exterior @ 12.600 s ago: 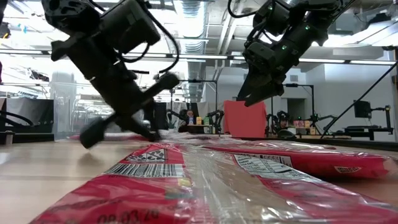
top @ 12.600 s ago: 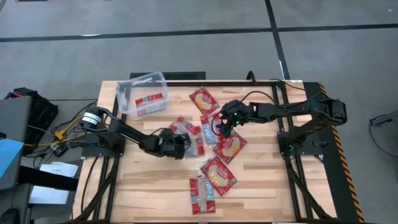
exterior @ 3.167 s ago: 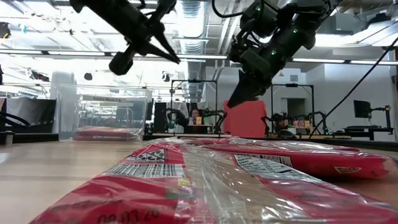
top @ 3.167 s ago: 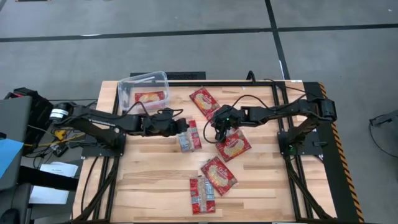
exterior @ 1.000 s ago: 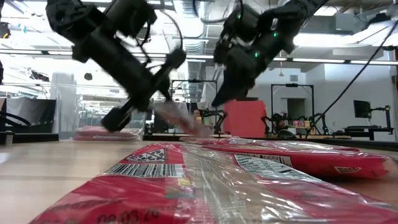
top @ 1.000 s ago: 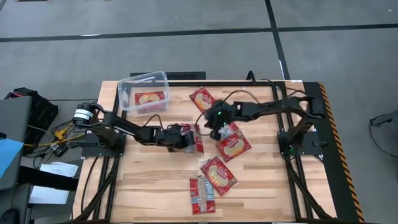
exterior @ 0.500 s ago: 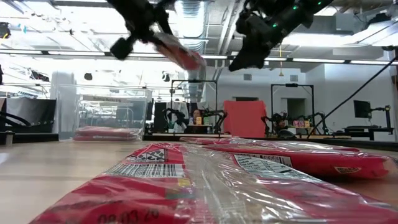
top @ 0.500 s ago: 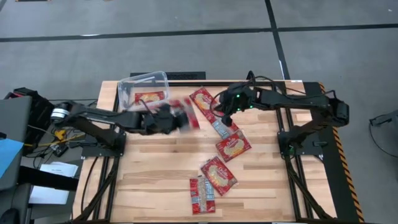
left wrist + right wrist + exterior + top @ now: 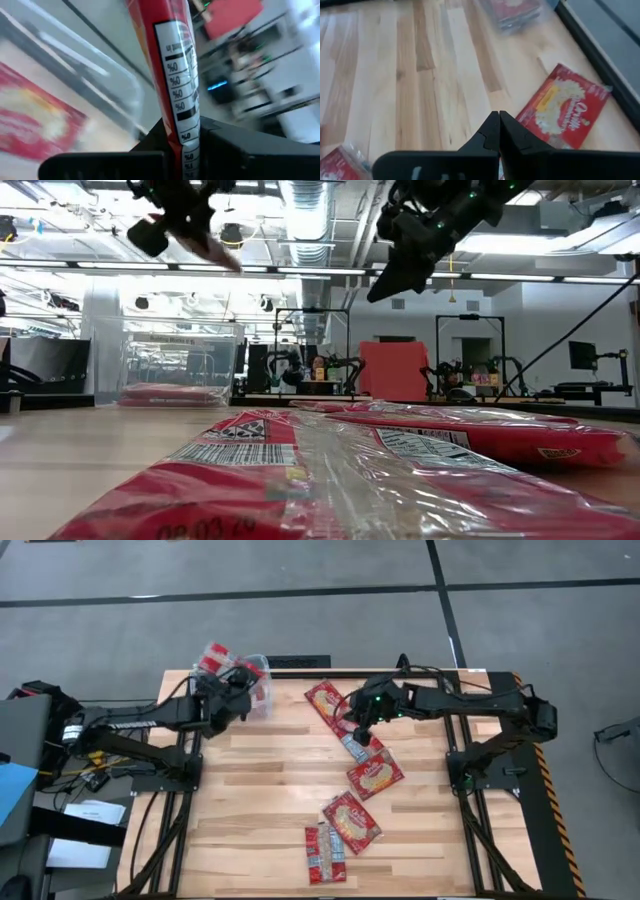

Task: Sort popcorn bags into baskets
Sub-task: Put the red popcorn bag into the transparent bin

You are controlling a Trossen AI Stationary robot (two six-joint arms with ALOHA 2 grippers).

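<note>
Overhead and table-level views of a wooden table (image 9: 250,800) with two robot arms. The left gripper (image 9: 222,680) is raised over the clear plastic tub (image 9: 255,705) at the table's far left corner, its fingers clamped on a red popcorn bag (image 9: 175,75) held edge-on; in the low view this bag (image 9: 205,245) hangs high above the tub (image 9: 165,360). One red bag with a yellow centre (image 9: 165,393) already lies on the tub's floor. The right gripper (image 9: 358,730) is lifted above the table near its far middle, fingers pressed together and holding nothing, as its wrist view (image 9: 496,131) confirms. Below and beside it lie a red bag by the far edge (image 9: 326,700) and a smaller bluish-panelled bag (image 9: 354,748). Toward the near side lie three further bags: one mid-table (image 9: 375,775), one nearer (image 9: 351,822), and one at the near edge (image 9: 324,855).
</note>
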